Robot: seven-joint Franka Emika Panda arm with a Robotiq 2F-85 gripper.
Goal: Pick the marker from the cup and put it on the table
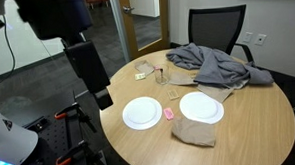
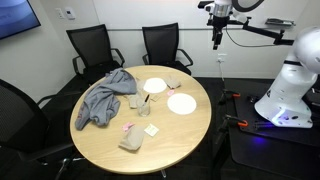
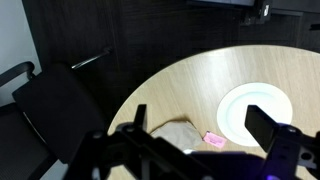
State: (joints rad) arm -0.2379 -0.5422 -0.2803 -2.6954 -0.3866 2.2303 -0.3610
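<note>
The clear cup (image 1: 159, 77) stands on the round wood table (image 1: 250, 128), beside the grey cloth, with the thin dark marker (image 1: 159, 70) upright in it. Cup (image 2: 145, 104) and marker (image 2: 147, 98) also show in both exterior views. My gripper (image 2: 217, 41) hangs high beyond the table's (image 2: 190, 135) edge, far from the cup. In the wrist view the gripper (image 3: 200, 120) is open and empty, its fingers wide apart over the table (image 3: 190, 85). Cup and marker are out of the wrist view.
Two white plates (image 1: 142, 113) (image 1: 201, 107) lie mid-table with a small pink lump (image 1: 169, 114) by them. A tan cloth (image 1: 195, 133) lies near the front edge and a crumpled grey cloth (image 1: 212, 62) at the back. Black chairs (image 2: 90, 45) ring the table.
</note>
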